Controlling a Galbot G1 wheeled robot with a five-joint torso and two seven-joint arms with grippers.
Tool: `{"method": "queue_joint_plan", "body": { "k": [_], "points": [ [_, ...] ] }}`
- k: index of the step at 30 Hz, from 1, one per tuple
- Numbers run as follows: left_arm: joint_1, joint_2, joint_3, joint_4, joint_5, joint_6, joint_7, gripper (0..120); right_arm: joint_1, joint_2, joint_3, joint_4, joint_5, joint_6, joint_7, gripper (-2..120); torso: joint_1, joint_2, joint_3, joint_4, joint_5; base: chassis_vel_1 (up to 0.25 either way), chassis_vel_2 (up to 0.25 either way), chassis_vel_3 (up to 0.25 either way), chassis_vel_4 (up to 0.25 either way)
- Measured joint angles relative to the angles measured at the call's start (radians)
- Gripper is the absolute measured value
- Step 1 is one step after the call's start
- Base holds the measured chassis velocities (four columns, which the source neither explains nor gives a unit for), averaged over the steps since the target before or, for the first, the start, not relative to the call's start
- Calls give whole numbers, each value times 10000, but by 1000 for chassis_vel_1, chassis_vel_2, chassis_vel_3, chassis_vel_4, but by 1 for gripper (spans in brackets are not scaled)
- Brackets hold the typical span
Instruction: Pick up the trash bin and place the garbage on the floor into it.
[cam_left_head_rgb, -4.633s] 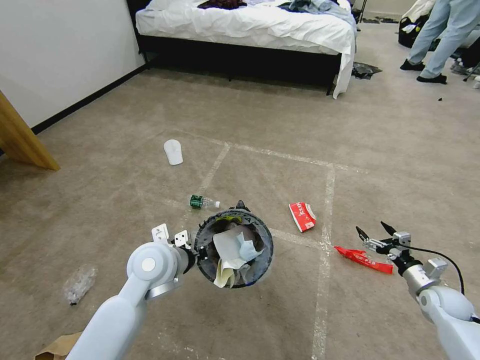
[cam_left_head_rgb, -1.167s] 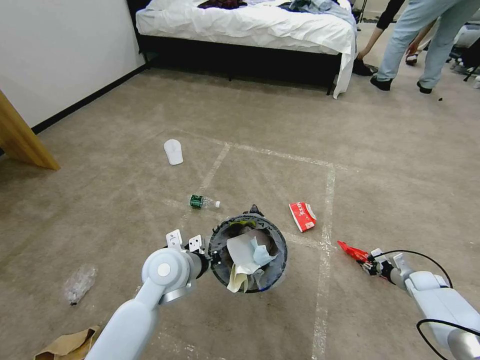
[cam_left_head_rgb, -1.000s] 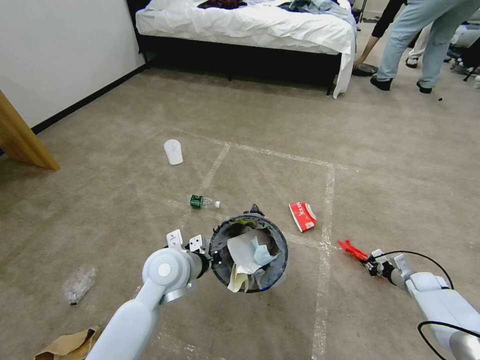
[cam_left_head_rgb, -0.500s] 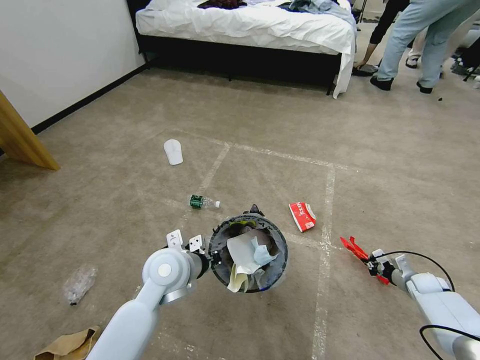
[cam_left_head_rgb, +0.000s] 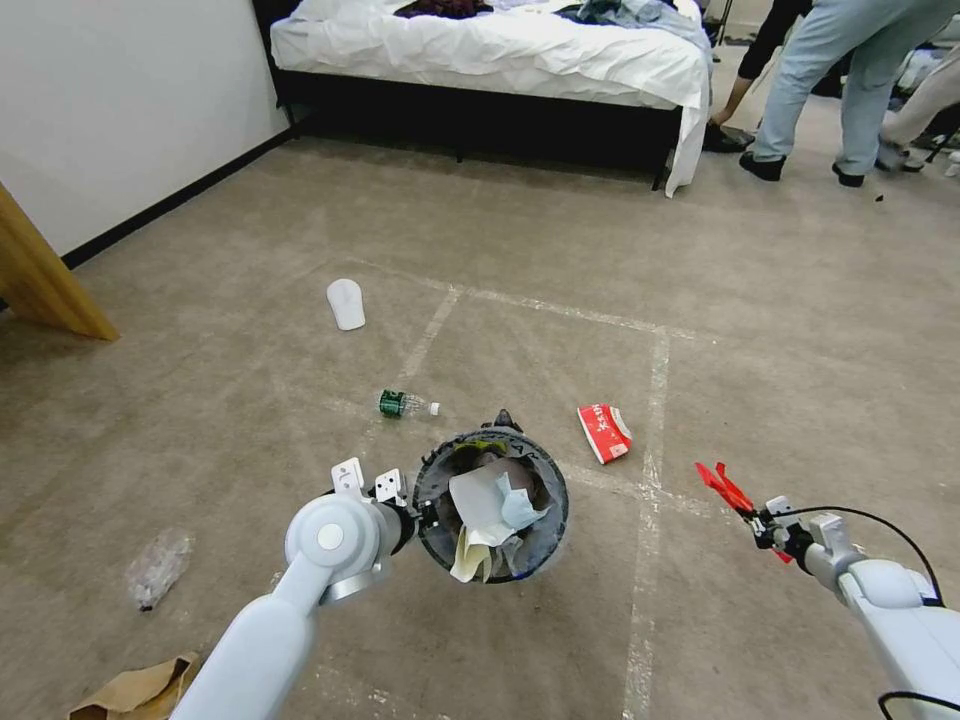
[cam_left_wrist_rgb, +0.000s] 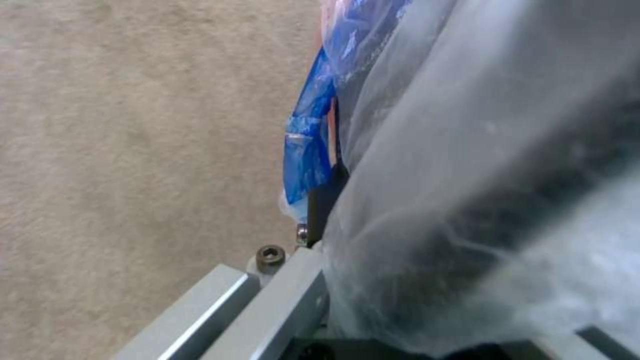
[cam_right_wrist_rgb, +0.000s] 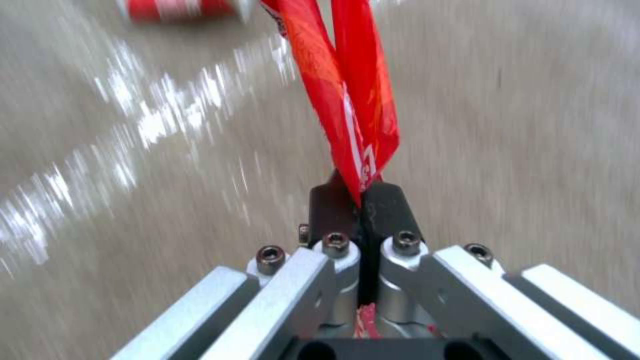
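Red wrapper (cam_left_head_rgb: 727, 487) pinched between clenched fingers of right gripper (cam_left_head_rgb: 768, 523), raised off beige carpet floor (cam_left_head_rgb: 780, 330) at near right, just right of whitish tape line (cam_left_head_rgb: 655, 420). In right wrist view, same wrapper (cam_right_wrist_rgb: 347, 100) folded double, clamped between black pads (cam_right_wrist_rgb: 383, 205). Trash bin (cam_left_head_rgb: 490, 503) held at near centre by left gripper (cam_left_head_rgb: 420, 515), clamped on its plastic-lined rim (cam_left_wrist_rgb: 313, 150); crumpled paper inside. Lying on floor: red packet (cam_left_head_rgb: 604, 432) right of bin, bottle (cam_left_head_rgb: 405, 404) just beyond it, white slipper (cam_left_head_rgb: 346, 303) farther left, clear crushed bottle (cam_left_head_rgb: 156, 568) and brown cardboard (cam_left_head_rgb: 135, 690) near left.
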Motion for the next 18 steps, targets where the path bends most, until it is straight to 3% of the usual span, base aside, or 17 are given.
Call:
{"method": "queue_joint_plan", "body": {
  "k": [4, 8, 11, 18],
  "points": [
    [113, 74, -123, -140, -3, 0, -79, 0, -315, -181, 143, 1089, 745, 114, 99, 0, 0, 0, 0, 9, 0, 0, 0, 0, 0],
    [144, 130, -212, -351, -317, 0, -346, 0, -622, -357, 309, 2118, 1587, 566, -95, 0, 0, 0, 0, 1, -2, 0, 0, 0, 0],
    [74, 224, -297, -669, -1258, 0, -1158, 0, -1170, -444, 792, 3370, 2721, 1510, -1215, 0, 0, 0, 0, 1, 0, 0, 0, 0, 0],
    [149, 677, -361, -1512, -2621, -2, -2043, 0, -2334, -641, 1561, 5705, 4196, 1782, -1984, 0, 0, 1, -1, 0, -3, 0, 0, 0, 0]
  ]
}}
